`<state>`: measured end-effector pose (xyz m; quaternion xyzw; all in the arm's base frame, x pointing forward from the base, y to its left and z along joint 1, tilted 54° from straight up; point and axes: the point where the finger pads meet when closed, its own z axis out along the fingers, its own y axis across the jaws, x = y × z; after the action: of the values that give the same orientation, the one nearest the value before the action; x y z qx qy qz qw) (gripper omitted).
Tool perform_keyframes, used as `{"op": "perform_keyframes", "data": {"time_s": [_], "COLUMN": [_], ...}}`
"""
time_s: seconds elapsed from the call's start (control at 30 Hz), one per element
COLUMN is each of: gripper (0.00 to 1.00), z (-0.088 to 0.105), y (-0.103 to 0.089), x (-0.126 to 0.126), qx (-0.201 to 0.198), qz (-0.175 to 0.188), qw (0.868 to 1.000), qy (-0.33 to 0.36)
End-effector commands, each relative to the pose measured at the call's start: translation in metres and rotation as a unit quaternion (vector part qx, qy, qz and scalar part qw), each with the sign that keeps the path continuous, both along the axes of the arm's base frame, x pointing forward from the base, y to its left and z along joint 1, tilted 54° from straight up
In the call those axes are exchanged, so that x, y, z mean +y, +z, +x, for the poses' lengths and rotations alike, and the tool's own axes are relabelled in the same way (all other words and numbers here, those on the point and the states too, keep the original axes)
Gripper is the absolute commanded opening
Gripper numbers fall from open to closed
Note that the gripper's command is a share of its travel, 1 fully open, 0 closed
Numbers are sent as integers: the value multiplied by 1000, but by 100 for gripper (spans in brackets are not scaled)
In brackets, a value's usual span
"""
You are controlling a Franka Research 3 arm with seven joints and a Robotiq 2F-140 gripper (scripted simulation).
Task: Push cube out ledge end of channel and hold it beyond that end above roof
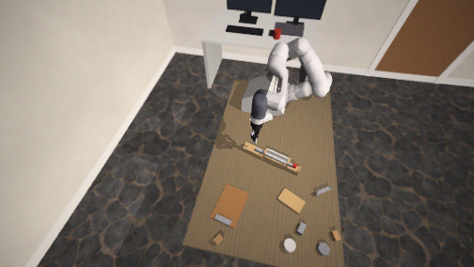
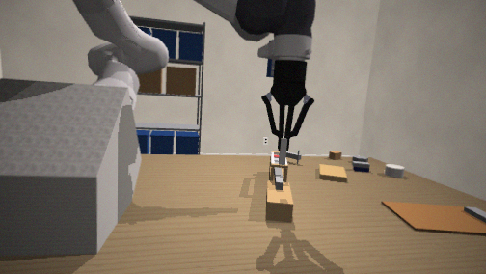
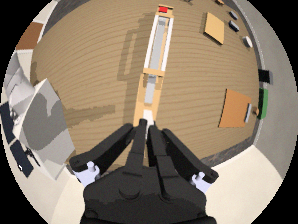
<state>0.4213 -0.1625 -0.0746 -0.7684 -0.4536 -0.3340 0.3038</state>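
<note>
A long wooden channel [image 1: 252, 150] [image 2: 280, 205] [image 3: 141, 103] with a clear roof [image 1: 277, 154] [image 3: 157, 39] lies across the middle of the table. A small red cube [image 1: 294, 164] [image 2: 275, 156] [image 3: 164, 10] sits at the channel's far end, away from the arm. A grey stick [image 1: 260, 149] [image 2: 279, 177] [image 3: 152, 84] lies in the channel's open near part. My gripper [image 1: 254, 139] [image 2: 283, 145] [image 3: 146, 116] is shut with a second, upright grey stick between the fingers. It hangs point down above the channel's near end, a little above the grey stick.
Beyond the channel lie two flat orange boards [image 1: 229, 203] [image 1: 292, 199], several small grey and tan blocks [image 1: 323, 190] [image 1: 301, 227], a white disc [image 1: 290, 244] and a grey hexagon [image 1: 323, 248]. The arm's grey base box [image 2: 53, 164] stands at the near left.
</note>
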Motion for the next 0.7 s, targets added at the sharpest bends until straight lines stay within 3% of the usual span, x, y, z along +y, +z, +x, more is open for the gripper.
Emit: {"op": "perform_keyframes", "data": {"time_s": [0.0,0.2,0.23,0.33,0.67], "gripper": [0,0,0,0,0], "z": [0,4,10,46,94], "y": [1,5,13,69,217], "x": [1,2,6,31,137], "qx": [-2,-2,-2,-3,-1], "qz": [2,1,1,0,2], "qw": [1000,1000,1000,1000,1000], "qy": [2,1,1,-3,0]}}
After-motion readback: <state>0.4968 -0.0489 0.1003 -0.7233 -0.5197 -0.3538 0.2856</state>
